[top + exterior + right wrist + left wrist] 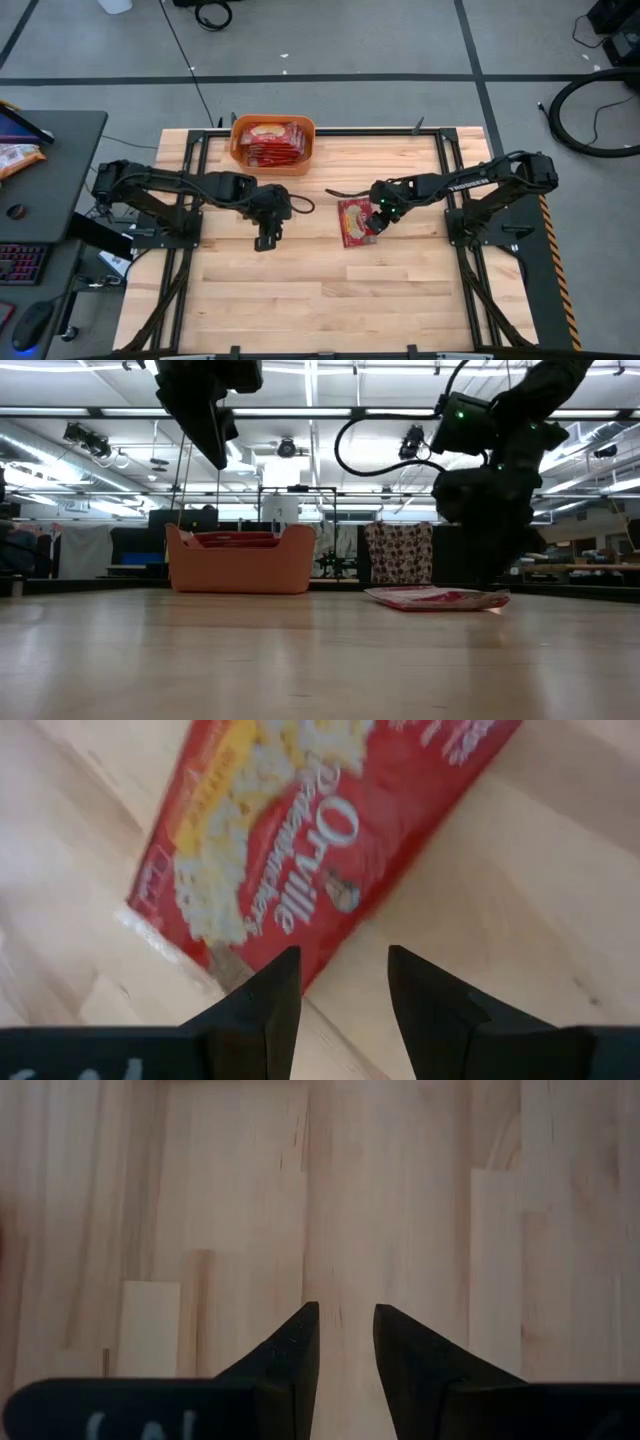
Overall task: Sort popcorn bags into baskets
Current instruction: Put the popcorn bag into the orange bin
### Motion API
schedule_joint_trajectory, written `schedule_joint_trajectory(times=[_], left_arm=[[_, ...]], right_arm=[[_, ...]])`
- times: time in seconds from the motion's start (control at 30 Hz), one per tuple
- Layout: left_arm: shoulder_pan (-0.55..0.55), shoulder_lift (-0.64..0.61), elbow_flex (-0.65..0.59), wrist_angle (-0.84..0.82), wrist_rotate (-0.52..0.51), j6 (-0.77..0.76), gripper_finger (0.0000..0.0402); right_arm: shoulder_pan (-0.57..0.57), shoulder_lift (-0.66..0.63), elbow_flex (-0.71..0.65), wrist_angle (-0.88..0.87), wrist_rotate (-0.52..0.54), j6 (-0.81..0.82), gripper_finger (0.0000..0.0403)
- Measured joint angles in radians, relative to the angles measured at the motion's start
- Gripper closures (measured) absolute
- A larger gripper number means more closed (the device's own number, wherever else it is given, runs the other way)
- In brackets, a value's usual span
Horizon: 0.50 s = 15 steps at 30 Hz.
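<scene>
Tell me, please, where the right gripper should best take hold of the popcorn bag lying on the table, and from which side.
The popcorn bag lies flat on the table, so only its thin edges offer a grip. The right gripper hangs open over one long edge; probably best to descend there from above and pinch that edge near its middle, one finger sliding under.

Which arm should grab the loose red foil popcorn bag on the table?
Right. The right gripper hangs directly over the red foil popcorn bag, jaws open at its edge. The left gripper sits apart over bare wooden table, jaws nearly closed, nearer to the orange plastic basket.
</scene>
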Motion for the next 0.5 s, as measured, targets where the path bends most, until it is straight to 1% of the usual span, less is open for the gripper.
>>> schedule_joint_trajectory(times=[0.13, 0.23, 0.33, 0.5], left_arm=[[0.0, 0.0, 0.0, -0.002, 0.0, 0.0, 0.0299], [0.001, 0.0, 0.0, -0.006, 0.0, 0.001, 0.0299], [0.001, 0.0, 0.0, -0.022, 0.0, 0.001, 0.0299], [0.001, 0.0, 0.0, -0.064, 0.0, -0.001, 0.0299]], right_arm=[[0.0, 0.0, 0.0, 0.032, 0.052, 0.021, 0.0247], [-0.011, 0.012, 0.001, 0.088, 0.073, 0.017, 0.0247], [-0.031, 0.049, 0.001, 0.108, 0.072, 0.033, 0.0247], [-0.042, 0.115, 0.001, 0.132, 0.034, 0.043, 0.0247]])
